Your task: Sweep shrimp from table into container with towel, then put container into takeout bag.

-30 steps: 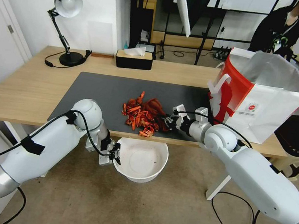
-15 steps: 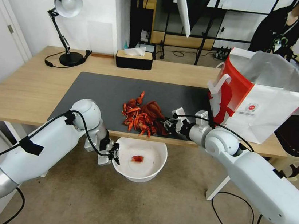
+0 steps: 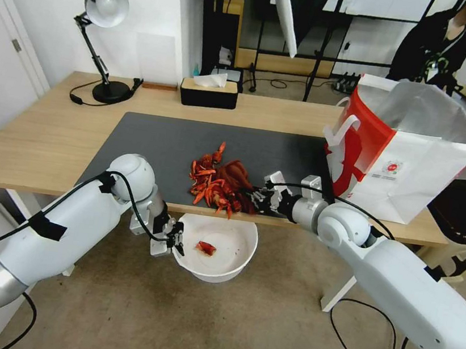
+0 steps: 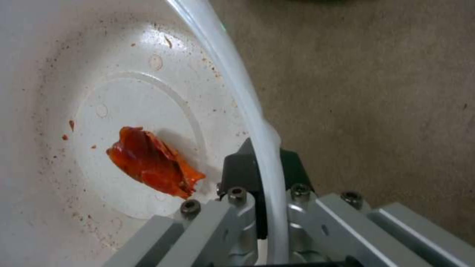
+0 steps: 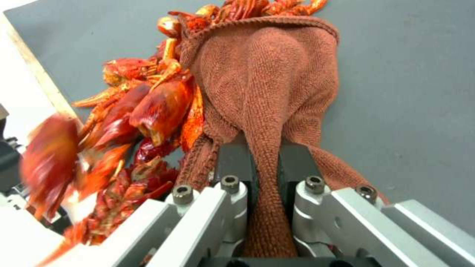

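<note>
Gripping the towel [image 3: 241, 178] in my right pincer [image 3: 257, 198], I have its two dark fingers [image 5: 236, 163] pinched on a bunched fold of the rust-red cloth, low over the dark grey mat [image 3: 157, 141] near the front edge of the table [image 3: 37, 137]. The cloth spreads out ahead of the pincer and lies against the shrimp [image 3: 211, 186], which are heaped just on its far side from the takeout bag, right at the table's near edge. In the right wrist view the pile [image 5: 143, 111] presses along the towel's [image 5: 267, 81] side, and a few pieces hang over the light-wood lip, one of them blurred.

My left pincer [image 3: 177, 240] is below the tabletop, clamped on the rim of the container [image 3: 232, 266], with one dark finger [image 4: 237, 168] inside the wall and the other outside. The white bowl hangs under the table edge, directly beneath the overhanging shrimp, above the carpeted floor [image 3: 167, 326]. One red shell piece [image 4: 148, 161] lies on the bowl's stained bottom [image 4: 128, 96], apart from the rest of the pile.

The takeout bag [image 3: 417, 164] stands upright on the table's right end, just beside the mat, its mouth open and its silvery lining showing. A desk lamp [image 3: 103, 6] and a black tissue box [image 3: 208, 92] stand along the far edge, well apart from the shrimp.
</note>
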Available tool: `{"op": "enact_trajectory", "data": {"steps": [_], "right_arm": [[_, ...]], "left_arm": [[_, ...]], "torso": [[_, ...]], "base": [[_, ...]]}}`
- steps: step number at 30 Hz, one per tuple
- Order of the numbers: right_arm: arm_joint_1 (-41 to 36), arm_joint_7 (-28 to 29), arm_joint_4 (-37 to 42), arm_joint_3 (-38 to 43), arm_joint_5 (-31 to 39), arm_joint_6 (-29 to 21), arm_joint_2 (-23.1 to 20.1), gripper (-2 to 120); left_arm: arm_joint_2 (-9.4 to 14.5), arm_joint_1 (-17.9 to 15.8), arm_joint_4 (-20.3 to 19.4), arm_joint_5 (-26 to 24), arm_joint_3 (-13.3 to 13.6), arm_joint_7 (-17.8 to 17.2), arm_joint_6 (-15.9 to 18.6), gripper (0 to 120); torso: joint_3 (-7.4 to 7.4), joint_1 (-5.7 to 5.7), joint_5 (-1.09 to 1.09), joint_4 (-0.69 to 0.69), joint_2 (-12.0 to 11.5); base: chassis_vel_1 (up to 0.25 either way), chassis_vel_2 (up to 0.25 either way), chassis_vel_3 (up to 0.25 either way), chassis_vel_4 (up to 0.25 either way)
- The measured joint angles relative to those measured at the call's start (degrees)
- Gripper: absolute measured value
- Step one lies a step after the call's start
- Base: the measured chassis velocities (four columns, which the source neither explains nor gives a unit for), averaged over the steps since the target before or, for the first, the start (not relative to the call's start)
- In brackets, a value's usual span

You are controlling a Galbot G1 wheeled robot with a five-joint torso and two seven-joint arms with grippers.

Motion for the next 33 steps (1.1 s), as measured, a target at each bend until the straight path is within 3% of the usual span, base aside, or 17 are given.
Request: {"op": "enact_trajectory", "data": {"steps": [33], "right_arm": [[-5.0, -1.7, 7.0, 2.6, 0.2, 0.5, -4.1, 4]], "left_arm": [[-1.9, -0.6, 1.3, 1.2, 0.4, 0.0, 0.0, 0]], "torso": [[-0.01, -0.01, 0.0, 0.0, 0.0]], "base": [[0.0, 0.0, 0.0, 0.0]]}}
